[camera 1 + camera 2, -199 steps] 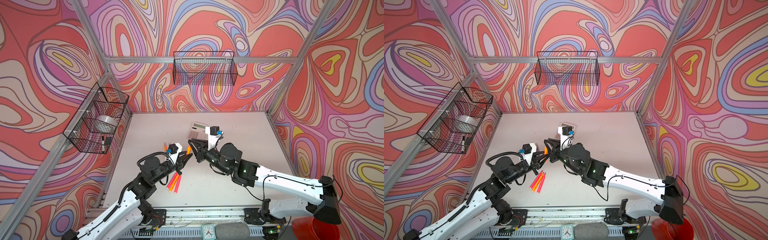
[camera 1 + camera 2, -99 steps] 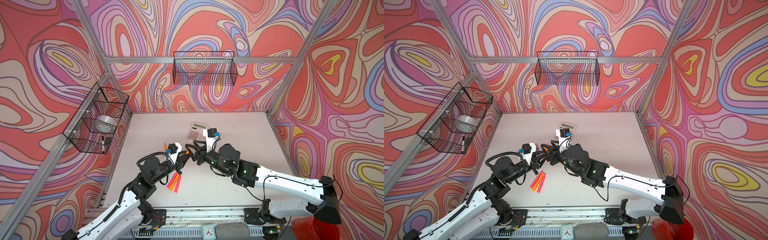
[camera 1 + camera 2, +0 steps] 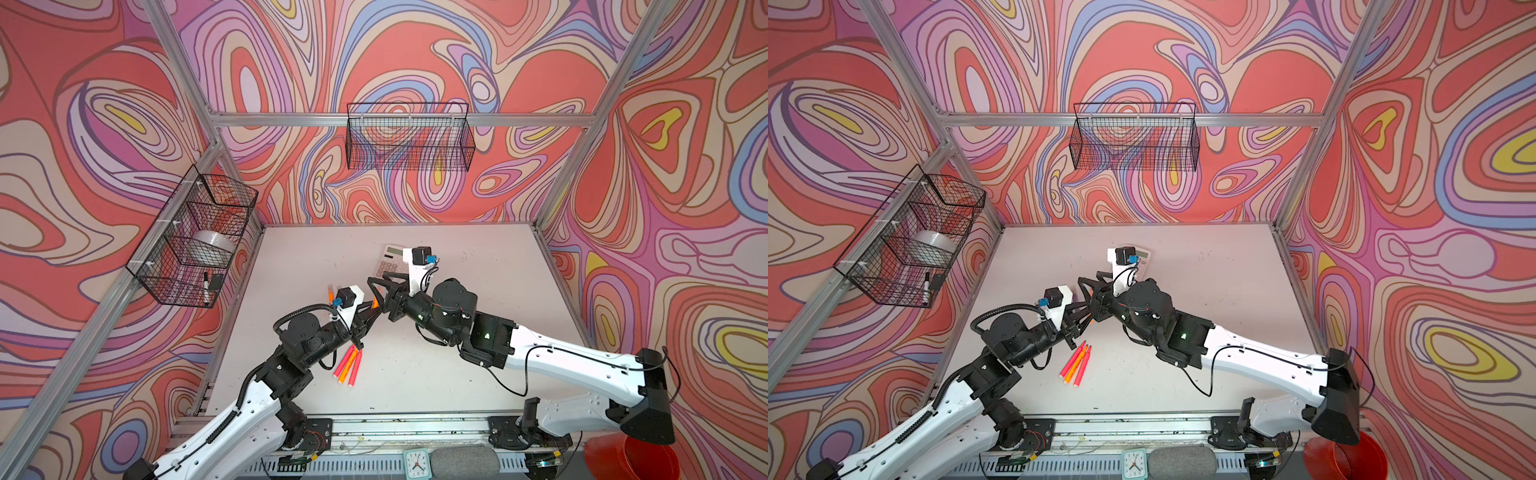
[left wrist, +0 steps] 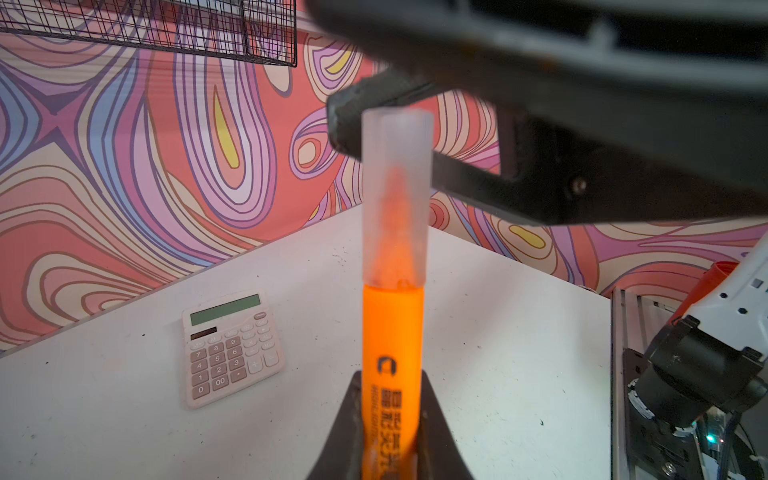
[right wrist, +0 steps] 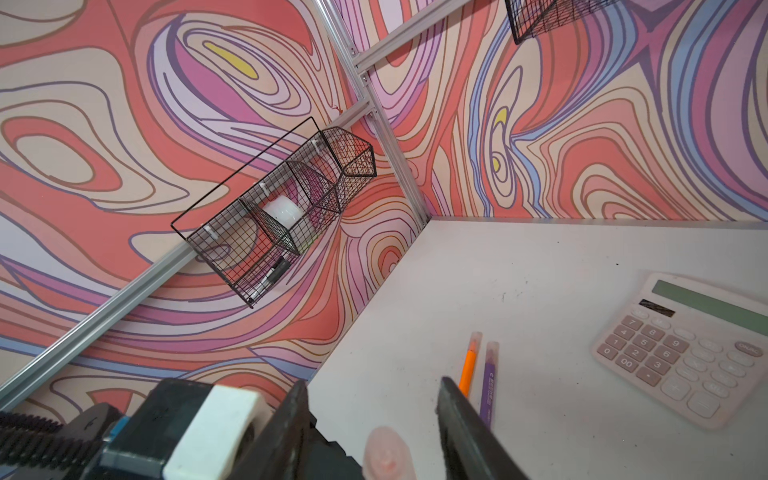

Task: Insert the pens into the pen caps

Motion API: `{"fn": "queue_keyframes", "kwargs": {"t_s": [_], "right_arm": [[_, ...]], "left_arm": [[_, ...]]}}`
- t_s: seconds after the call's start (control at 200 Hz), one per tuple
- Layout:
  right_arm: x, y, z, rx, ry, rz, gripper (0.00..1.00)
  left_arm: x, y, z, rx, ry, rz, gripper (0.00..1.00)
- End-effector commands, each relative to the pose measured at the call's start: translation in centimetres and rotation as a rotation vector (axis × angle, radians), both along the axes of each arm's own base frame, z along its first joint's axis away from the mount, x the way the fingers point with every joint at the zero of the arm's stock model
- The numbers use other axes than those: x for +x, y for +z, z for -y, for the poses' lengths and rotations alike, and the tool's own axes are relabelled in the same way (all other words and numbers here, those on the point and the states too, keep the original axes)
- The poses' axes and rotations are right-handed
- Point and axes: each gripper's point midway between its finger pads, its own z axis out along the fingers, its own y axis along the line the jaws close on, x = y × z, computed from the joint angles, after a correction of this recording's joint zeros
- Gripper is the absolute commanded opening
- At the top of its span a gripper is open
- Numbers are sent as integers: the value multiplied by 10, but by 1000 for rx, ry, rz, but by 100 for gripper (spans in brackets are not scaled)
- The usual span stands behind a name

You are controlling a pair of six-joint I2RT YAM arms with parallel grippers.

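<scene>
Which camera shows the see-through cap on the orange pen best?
The left wrist view: the cap fills the middle, capping the orange pen that the left gripper grips. The right wrist view shows only its blurred end between the open fingers of the right gripper. In both top views the grippers mostly hide it.

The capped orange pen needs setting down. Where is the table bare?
Bare: the white table right of the pale pink calculator, and its back-left corner. Crowded: the middle, where left hand and right hand meet, and around the loose pink and orange pens.
</scene>
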Motion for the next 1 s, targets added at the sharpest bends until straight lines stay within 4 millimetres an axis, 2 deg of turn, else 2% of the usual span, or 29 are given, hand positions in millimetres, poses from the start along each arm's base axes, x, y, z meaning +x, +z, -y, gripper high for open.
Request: {"fn": "queue_keyframes", "kwargs": {"t_s": [0.0, 0.05, 0.145, 0.24, 0.335, 0.481, 0.741, 0.901, 0.996], "right_arm": [[3, -3, -1, -12, -18, -14, 50], [3, -5, -2, -14, -17, -16, 47], [2, -4, -3, -12, -9, -14, 35], [0, -1, -3, -5, 0, -10, 28], [-1, 1, -3, -1, 4, -7, 28], [-2, 2, -2, 4, 7, -1, 36], [-4, 5, 3, 19, 11, 8, 35], [-5, 7, 1, 22, 21, 12, 25], [-6, 3, -1, 14, 31, 0, 13]], "left_arm": [[-2, 11, -1, -14, 1, 39, 0], [-2, 10, -1, -15, 2, 38, 0], [-1, 11, -1, -15, 2, 39, 0], [-2, 10, -1, -14, 0, 36, 0], [-1, 11, -2, -16, 8, 42, 0], [-1, 10, -2, -12, 8, 40, 0], [0, 9, -3, -11, 12, 41, 0], [-1, 9, -2, -9, 11, 41, 0], [1, 11, -4, -16, 22, 39, 0]]}}
